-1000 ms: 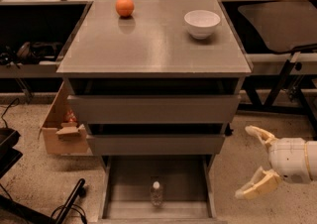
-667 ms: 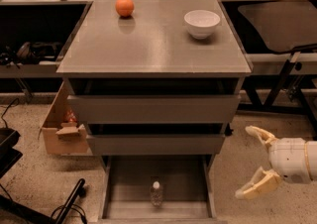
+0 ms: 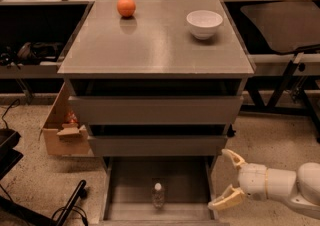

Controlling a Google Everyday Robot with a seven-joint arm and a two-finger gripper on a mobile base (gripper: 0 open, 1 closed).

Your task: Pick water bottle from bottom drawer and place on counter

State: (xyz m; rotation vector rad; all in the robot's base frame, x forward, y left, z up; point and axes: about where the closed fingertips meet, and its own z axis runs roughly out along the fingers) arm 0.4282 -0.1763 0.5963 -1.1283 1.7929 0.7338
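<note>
The water bottle (image 3: pixel 158 195), small and clear with a white cap, stands upright on the floor of the bottom drawer (image 3: pixel 130 185), which is pulled out. My gripper (image 3: pixel 228 180) is open and empty, low at the right of the drawer, just beyond its right rail and apart from the bottle. Its pale fingers (image 3: pixel 233 158) point left. The counter (image 3: pixel 155 40) is the grey glossy top of the cabinet above.
An orange (image 3: pixel 126 6) and a white bowl (image 3: pixel 204 23) sit on the counter's far side. Two upper drawers (image 3: pixel 155 110) stick out slightly. A cardboard box (image 3: pixel 59 130) stands left of the cabinet. A dark chair base (image 3: pixel 65 210) lies at lower left.
</note>
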